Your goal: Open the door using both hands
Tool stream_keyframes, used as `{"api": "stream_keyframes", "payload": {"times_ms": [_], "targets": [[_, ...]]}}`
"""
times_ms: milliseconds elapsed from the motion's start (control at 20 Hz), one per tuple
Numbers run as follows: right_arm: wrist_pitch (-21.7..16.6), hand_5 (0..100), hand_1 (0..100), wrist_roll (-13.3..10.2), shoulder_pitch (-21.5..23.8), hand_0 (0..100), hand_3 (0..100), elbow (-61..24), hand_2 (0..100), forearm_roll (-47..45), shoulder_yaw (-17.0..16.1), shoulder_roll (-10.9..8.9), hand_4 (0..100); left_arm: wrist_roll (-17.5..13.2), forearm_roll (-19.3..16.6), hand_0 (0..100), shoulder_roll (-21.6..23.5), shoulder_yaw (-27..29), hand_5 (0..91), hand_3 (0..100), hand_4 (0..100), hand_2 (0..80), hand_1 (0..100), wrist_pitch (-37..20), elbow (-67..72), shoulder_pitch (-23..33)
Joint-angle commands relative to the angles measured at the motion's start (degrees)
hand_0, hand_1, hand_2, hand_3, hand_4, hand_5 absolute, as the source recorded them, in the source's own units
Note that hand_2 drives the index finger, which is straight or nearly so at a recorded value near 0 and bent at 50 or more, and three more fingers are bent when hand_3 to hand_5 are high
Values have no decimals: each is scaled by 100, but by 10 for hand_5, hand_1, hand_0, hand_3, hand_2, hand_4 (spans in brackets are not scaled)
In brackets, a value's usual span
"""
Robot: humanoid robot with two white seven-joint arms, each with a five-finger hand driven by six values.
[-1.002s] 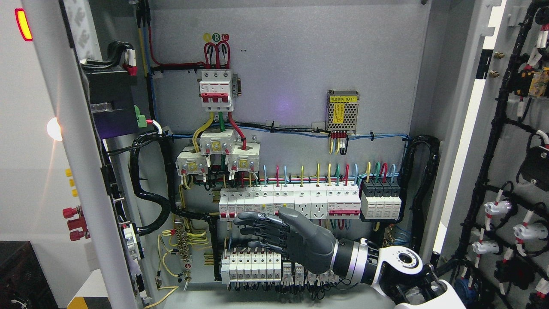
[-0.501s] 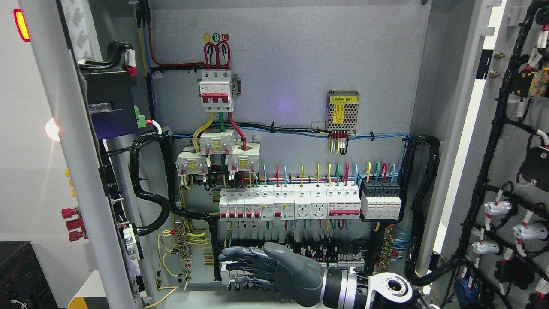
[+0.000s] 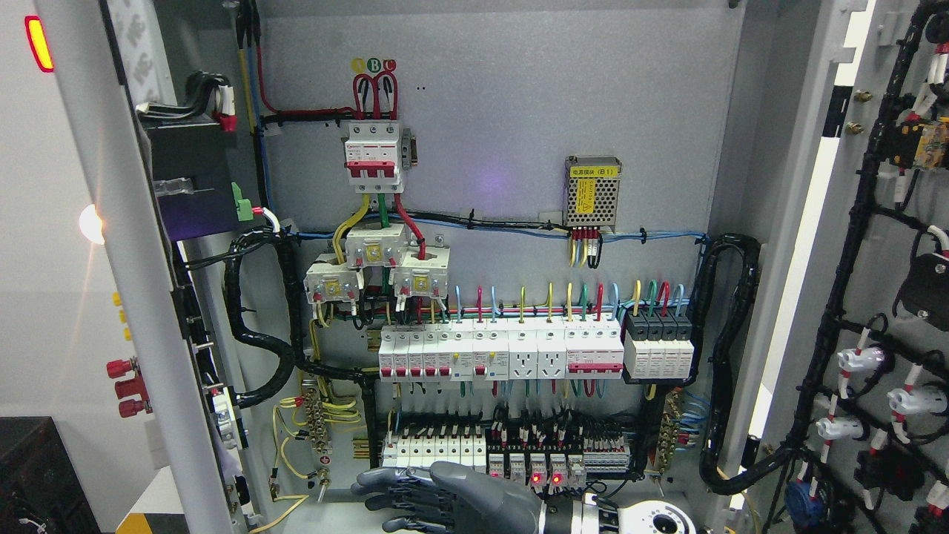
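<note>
The grey electrical cabinet stands with both doors swung outward. The left door (image 3: pixel 126 259) shows edge-on at the picture's left, and the right door (image 3: pixel 882 245), lined with black cable looms, hangs at the far right. My right hand (image 3: pixel 404 498) sits low at the bottom edge in front of the cabinet's floor, its arm entering from the lower right. Its grey fingers (image 3: pixel 378 486) reach out leftward, relaxed, and hold nothing. It touches neither door. My left hand does not show.
Inside are a red-and-white main breaker (image 3: pixel 374 156), a row of white breakers (image 3: pixel 504 352), a mesh power supply (image 3: pixel 592 191) and lower terminal blocks (image 3: pixel 519 452) with red lights. Thick black cable bundles (image 3: pixel 730 356) run along both inner sides.
My right hand has dropped from in front of the white breaker row to the bottom edge of the picture, uncovering the lower terminal blocks. The doors have not moved.
</note>
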Motion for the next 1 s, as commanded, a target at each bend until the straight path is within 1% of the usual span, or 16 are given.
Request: {"api": "stream_keyframes", "payload": {"times_ms": [0,100,250,551,651,751,952], "targets": [[1,0,0,-9,183,191,0,-278,0,-7,315,48,0,2,-185,0,-4,0,0,0,0,0,0,3,15,0],[1,0,0,-9,192,191,0,-305,0,-7,351,56,0,2,-185,0,-4,0,0,0,0,0,0,3,6,-9],[1,0,0,-9,245,191,0,-445,0,10,412,179,0,2,-185,0,-4,0,0,0,0,0,0,3,15,0],[9,0,0,-35,272,191,0,-454,0,63,465,548,0,2,-193,0,-4,0,0,0,0,0,0,3,6,0],[9,0,0,-35,272,191,0,-454,0,72,561,601,0,2,-185,0,-4,0,0,0,0,0,0,3,15,0],[9,0,0,-35,272,191,0,-454,0,72,588,680,0,2,-185,0,-4,0,0,0,0,0,0,3,15,0],[9,0,0,-44,272,191,0,-445,0,81,649,716,0,2,-185,0,5,0,0,0,0,0,0,3,15,0]]}}
